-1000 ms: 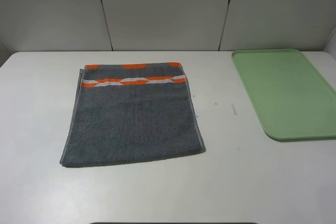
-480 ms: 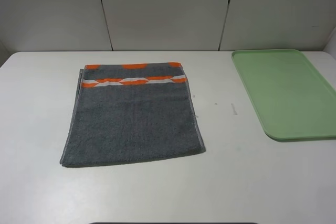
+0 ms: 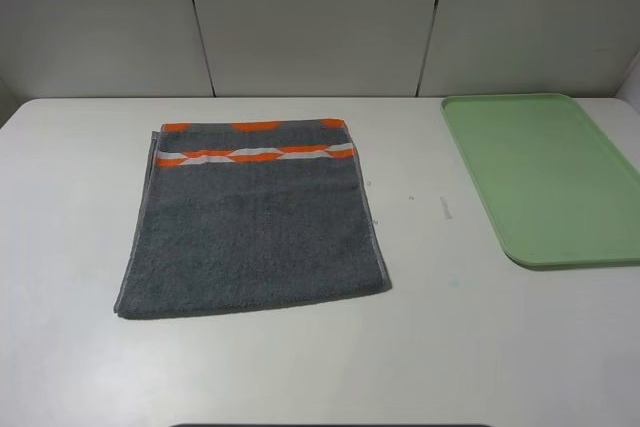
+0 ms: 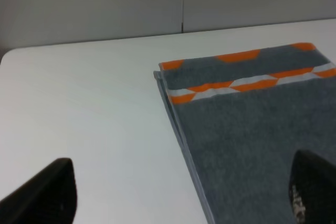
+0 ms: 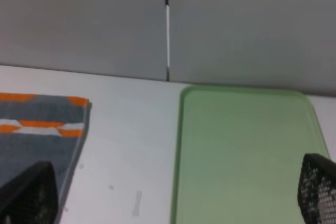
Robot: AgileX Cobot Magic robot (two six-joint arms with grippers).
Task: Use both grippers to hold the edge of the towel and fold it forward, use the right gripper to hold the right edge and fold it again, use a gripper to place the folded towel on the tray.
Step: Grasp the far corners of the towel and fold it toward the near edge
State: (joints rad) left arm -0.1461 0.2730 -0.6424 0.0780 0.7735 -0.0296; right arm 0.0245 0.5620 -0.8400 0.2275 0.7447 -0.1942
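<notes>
Both grippers are seen spread wide with nothing held: the left gripper (image 4: 181,192) and right gripper (image 5: 173,192) are held clear of the towel (image 3: 255,222). It is laid flat on the white bench (image 3: 440,347), left of centre, its length running away, orange band farthest. The near hem (image 3: 250,305) is judged the target, nearer the left arm. Nubby grey terry; the smooth green tray (image 3: 545,182) is set well apart, rightward.
</notes>
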